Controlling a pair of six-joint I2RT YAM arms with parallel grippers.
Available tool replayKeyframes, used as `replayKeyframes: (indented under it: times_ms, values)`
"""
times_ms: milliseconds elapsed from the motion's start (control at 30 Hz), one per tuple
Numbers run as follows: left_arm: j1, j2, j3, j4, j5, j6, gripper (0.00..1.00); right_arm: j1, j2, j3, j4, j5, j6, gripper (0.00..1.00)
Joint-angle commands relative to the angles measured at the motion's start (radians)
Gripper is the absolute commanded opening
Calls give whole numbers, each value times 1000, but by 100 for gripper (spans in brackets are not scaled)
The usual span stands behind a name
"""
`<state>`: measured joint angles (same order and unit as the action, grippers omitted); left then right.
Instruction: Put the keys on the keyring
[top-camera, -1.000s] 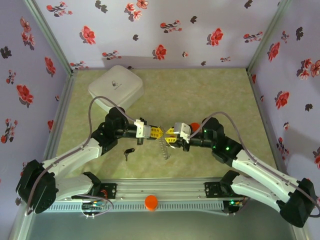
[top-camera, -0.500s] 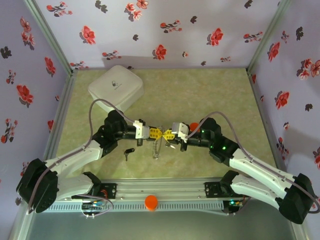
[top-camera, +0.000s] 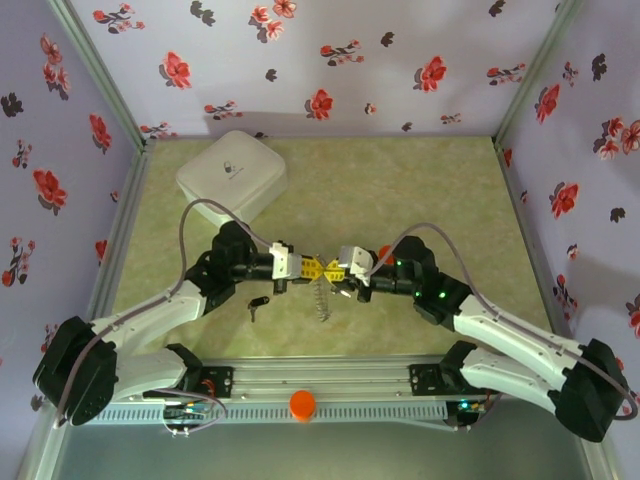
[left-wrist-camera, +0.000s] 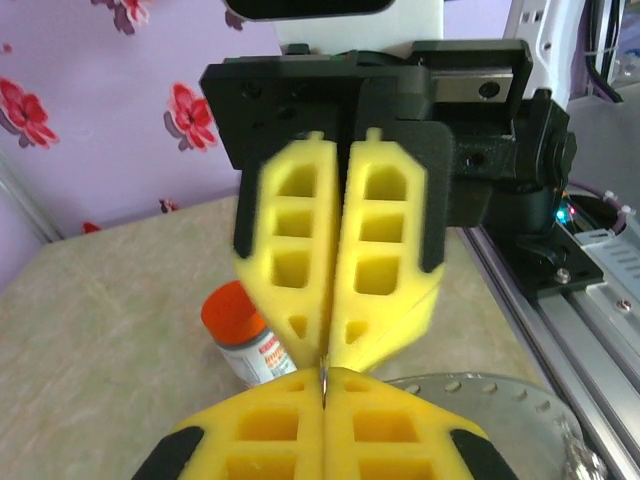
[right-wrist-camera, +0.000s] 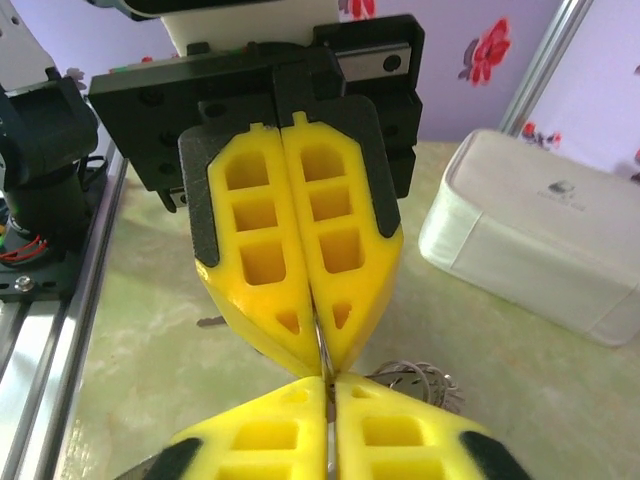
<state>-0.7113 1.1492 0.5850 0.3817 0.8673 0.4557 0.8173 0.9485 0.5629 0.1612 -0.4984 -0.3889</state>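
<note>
Mottled green tabletop (top-camera: 400, 190), coiled metal keyring (top-camera: 318, 296) (dark grey), white box (top-camera: 232, 175)

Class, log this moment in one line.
left gripper shut on ring | right gripper shut, tip to tip | ring hangs below | black key on table

The left arm (top-camera: 150, 315) and right arm (top-camera: 505, 335) are built alike: white link shells between rounded black joint housings, each with a grey cable (top-camera: 205, 202) looping above its forearm. Green lights (top-camera: 437, 293) dot the right arm's black section. The left pincer (top-camera: 310, 268) and right pincer (top-camera: 332, 271) each bear two yellow fingers (left-wrist-camera: 375, 230) with rectangular cut-outs and a triangular one by the tip, backed by black plates on a black block. Both bases sit on a silver slotted rail (top-camera: 350, 385) at the 6 o'clock edge of the tabletop (top-camera: 400, 180).
</note>
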Motion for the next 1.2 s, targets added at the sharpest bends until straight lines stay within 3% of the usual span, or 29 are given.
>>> replayKeyframes:
  times_ms: [0, 200, 667, 867, 1167]
  values:
    - [-13, 22, -35, -3, -21, 34, 0, 16, 15, -34, 43, -11, 9, 38]
    - [-15, 22, -110, 26, -61, -7, 0, 16, 0, -57, -21, 7, 5, 42]
    - [-14, 21, -183, 174, -58, -87, 0, 64, 80, -85, 45, 2, 28, 34]
    - [-14, 23, -185, 177, -44, -93, 0, 70, 117, -67, 60, 49, 12, 27]
    - [-15, 27, -183, 173, -32, -91, 0, 73, 132, -67, 89, 36, 23, 23]
